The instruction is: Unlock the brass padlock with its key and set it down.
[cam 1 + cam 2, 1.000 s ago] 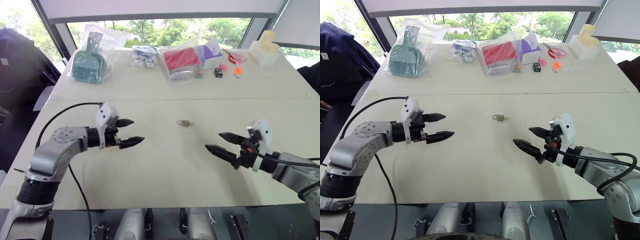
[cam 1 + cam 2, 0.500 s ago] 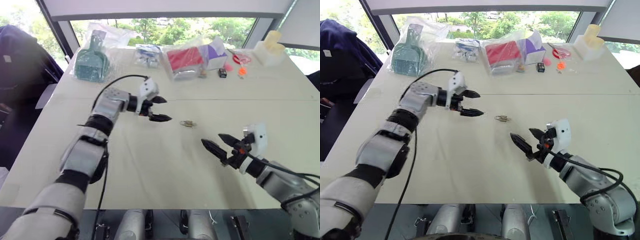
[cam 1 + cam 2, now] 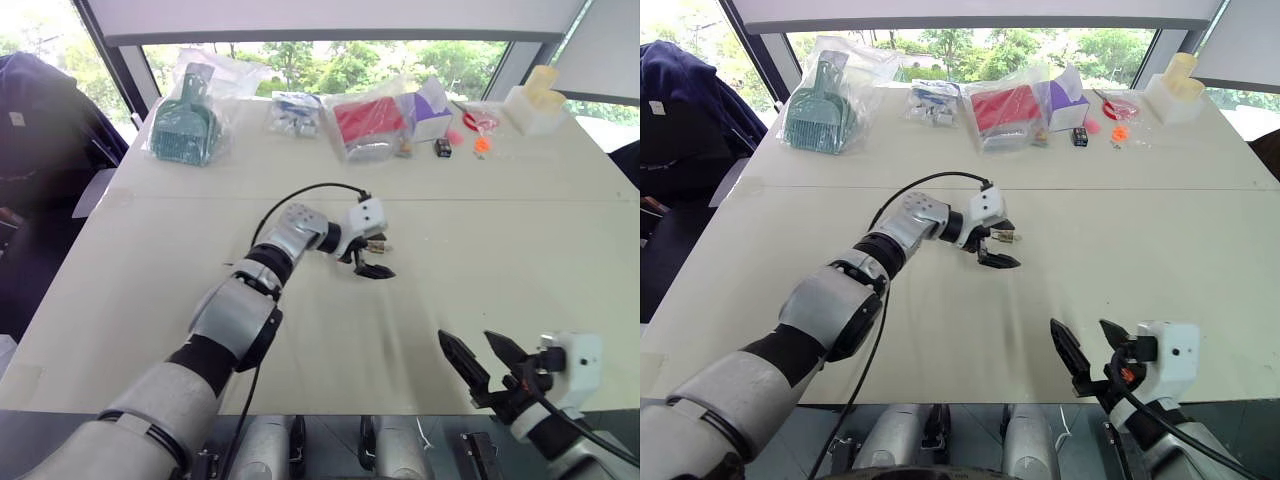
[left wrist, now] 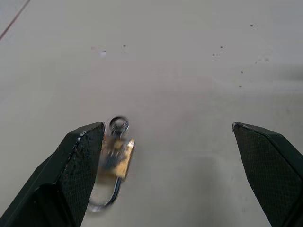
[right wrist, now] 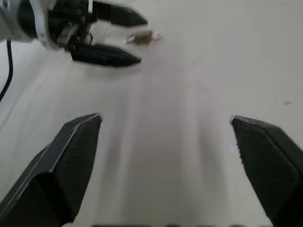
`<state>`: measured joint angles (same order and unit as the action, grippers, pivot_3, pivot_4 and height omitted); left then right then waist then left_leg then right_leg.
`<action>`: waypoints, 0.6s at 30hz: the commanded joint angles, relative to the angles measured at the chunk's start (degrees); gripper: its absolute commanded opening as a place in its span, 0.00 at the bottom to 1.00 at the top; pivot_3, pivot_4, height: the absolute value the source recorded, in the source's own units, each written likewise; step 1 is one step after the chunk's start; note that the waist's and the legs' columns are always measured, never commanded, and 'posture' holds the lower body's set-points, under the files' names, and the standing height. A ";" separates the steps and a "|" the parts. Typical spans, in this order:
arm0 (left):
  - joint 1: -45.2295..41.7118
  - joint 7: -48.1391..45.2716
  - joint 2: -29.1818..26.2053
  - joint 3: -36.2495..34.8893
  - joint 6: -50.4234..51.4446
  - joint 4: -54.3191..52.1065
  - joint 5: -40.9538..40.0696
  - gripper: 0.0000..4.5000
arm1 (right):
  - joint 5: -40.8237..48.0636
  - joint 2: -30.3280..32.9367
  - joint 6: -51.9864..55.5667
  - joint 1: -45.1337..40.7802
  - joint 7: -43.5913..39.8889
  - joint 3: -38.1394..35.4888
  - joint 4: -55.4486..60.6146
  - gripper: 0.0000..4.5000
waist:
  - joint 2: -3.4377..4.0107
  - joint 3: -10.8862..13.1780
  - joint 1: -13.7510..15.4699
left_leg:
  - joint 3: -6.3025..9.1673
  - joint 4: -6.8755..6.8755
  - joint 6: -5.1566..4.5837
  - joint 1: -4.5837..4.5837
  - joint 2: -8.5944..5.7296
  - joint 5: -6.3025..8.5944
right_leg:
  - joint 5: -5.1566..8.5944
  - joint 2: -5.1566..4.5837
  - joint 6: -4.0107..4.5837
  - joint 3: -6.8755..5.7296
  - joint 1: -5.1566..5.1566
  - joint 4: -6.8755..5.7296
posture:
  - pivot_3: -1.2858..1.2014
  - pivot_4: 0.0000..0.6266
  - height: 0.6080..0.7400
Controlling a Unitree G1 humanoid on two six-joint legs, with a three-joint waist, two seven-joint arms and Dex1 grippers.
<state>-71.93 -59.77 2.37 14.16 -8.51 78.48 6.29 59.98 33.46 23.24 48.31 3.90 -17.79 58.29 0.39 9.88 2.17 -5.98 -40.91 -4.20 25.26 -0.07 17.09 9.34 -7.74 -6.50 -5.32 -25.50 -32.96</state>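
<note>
The brass padlock (image 4: 119,160) lies flat on the pale table (image 3: 150,300), its thin shackle (image 4: 107,201) at one end. A small silvery ring (image 4: 118,125) shows at the other end; I cannot make out the key itself. My left gripper (image 3: 377,258) is open around the padlock (image 3: 1005,237), which lies just inside one finger (image 4: 80,175); whether they touch is unclear. My right gripper (image 3: 467,340) stands open at the table's near edge, well short of the padlock (image 5: 141,38), with nothing between its fingers.
Along the table's far edge lie a bagged green dustpan (image 3: 185,125), a bagged red box (image 3: 365,120), a purple box (image 3: 425,105), a small black cube (image 3: 440,147), orange bits (image 3: 480,143) and a white container (image 3: 535,105). The left arm's black cable (image 3: 300,192) arcs above the table.
My left arm has stretched right across the table until its open gripper straddles the padlock. My right gripper has drawn back to the near edge. The padlock has stayed put.
</note>
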 commanded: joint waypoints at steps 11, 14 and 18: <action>1.26 13.45 -0.44 -1.68 6.89 0.74 6.99 1.00 | -11.27 14.45 -31.68 10.16 14.22 18.87 1.71 1.00 | -0.44 -0.11 -0.05 | 0.02 -0.06 0.02 -0.07 0.06 0.01 | 0.05 0.01 -0.04 -0.01 0.07 -0.03 | 0.52 0.24 0.96; 1.67 10.15 -1.38 -1.36 7.08 0.75 8.13 1.00 | -8.12 16.70 -30.35 7.32 16.82 16.42 1.71 1.00 | -0.53 -0.11 -0.03 | 0.01 -0.06 0.02 -0.11 0.09 0.01 | 0.04 0.03 -0.02 -0.01 0.08 -0.03 | 0.52 0.24 0.96; 1.86 6.47 -1.73 -0.57 7.14 0.67 9.09 1.00 | -5.27 18.18 -28.51 4.40 18.70 15.12 1.71 1.00 | -0.55 -0.11 0.01 | 0.01 -0.03 0.02 -0.11 0.10 0.01 | 0.04 0.06 0.00 -0.02 0.07 -0.04 | 0.52 0.24 0.96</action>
<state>-71.45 -51.79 1.59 12.15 -2.68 78.02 12.47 53.37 51.17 -5.58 53.12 21.92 -1.18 58.30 -0.16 9.77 2.18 -5.97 -40.94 -4.19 25.15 0.04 17.09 9.38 -7.67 -6.50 -5.34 -25.43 -33.01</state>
